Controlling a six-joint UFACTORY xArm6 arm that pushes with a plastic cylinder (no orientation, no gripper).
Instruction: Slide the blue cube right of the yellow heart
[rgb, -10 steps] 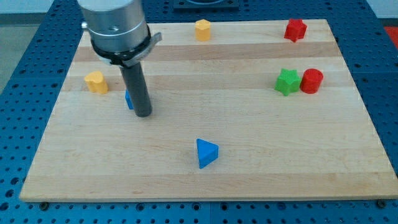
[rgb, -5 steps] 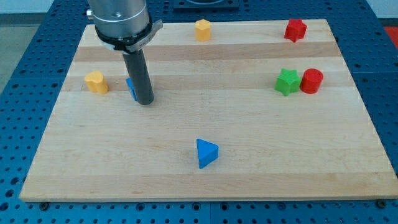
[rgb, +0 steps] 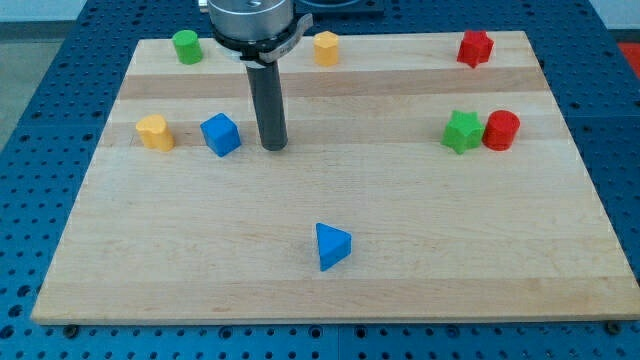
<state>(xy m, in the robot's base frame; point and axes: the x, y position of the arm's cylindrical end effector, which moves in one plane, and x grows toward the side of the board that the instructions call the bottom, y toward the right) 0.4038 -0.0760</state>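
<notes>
The blue cube (rgb: 221, 134) sits on the wooden board at the view's left, a short gap to the right of the yellow heart (rgb: 154, 132). My tip (rgb: 274, 147) stands on the board just right of the blue cube, apart from it by a small gap. The rod rises to the arm's metal flange at the view's top.
A green cylinder (rgb: 185, 46) and an orange hexagon block (rgb: 326, 47) lie along the top edge. A red star (rgb: 476, 48) is at top right. A green star (rgb: 461, 131) touches a red cylinder (rgb: 501, 130) at right. A blue triangle (rgb: 331, 245) lies at bottom centre.
My tip has moved right and up, from covering the blue cube to its right side. The cube now shows fully, and the green cylinder is uncovered.
</notes>
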